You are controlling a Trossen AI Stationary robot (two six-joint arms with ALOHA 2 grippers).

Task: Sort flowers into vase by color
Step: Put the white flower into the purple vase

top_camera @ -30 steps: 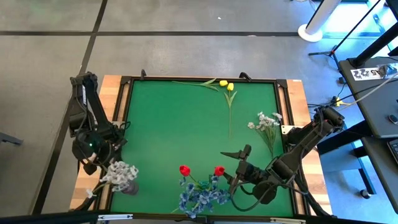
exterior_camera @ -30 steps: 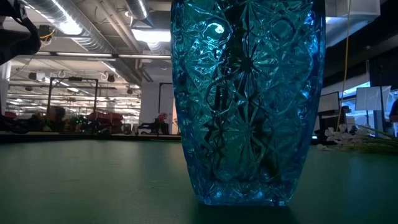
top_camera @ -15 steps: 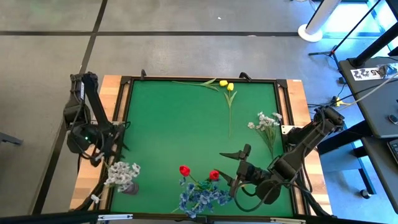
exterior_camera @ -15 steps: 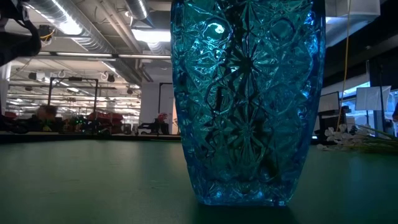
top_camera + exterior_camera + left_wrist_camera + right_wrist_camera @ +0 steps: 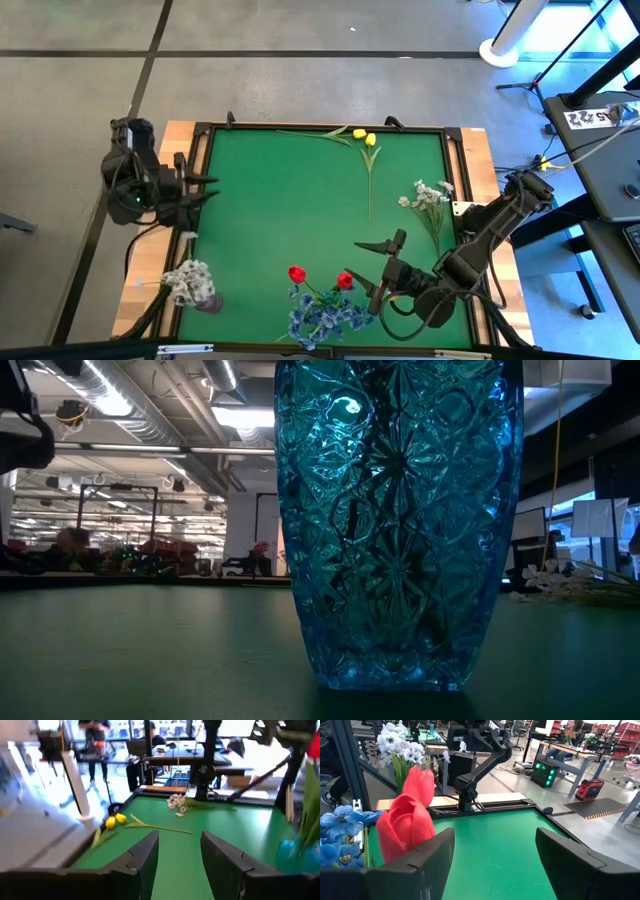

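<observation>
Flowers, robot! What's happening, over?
Right end effector open beside red tulips. Left end effector open, empty, at table edge. Yellow tulips unsorted.

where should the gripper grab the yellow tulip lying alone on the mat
Grip the yellow tulip on its thin green stalk, about midway, coming straight down from above with the jaws across it. It lies flat and straight on the green mat, with bare mat either side.

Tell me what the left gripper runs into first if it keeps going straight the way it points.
Nothing close: the open left gripper faces bare green mat. Farther along, roughly in line, lies the white flower spray, with the yellow tulips off to one side. Depth is hard to judge.
</observation>
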